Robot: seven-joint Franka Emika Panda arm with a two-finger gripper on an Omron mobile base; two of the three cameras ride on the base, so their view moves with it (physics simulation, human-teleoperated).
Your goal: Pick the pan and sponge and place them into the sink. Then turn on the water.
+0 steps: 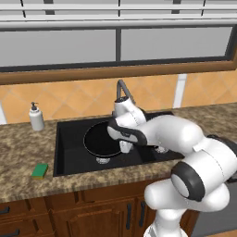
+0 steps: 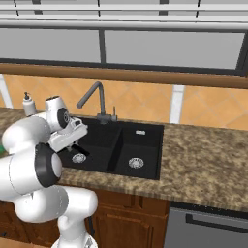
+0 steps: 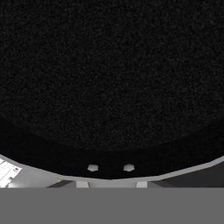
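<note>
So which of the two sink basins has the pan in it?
The large basin, the one on the soap dispenser side. The pan sits over its drain; the small basin shows only a bare drain.

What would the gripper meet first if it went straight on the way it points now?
Most likely the pan: in the hand view its black inside lies right ahead of the open gripper, already at the rim. Depth is hard to judge.

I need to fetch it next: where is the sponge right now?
In the left base view the sponge lies on the counter, left of the sink near the front edge, with the soap dispenser behind it by the wall.
</note>
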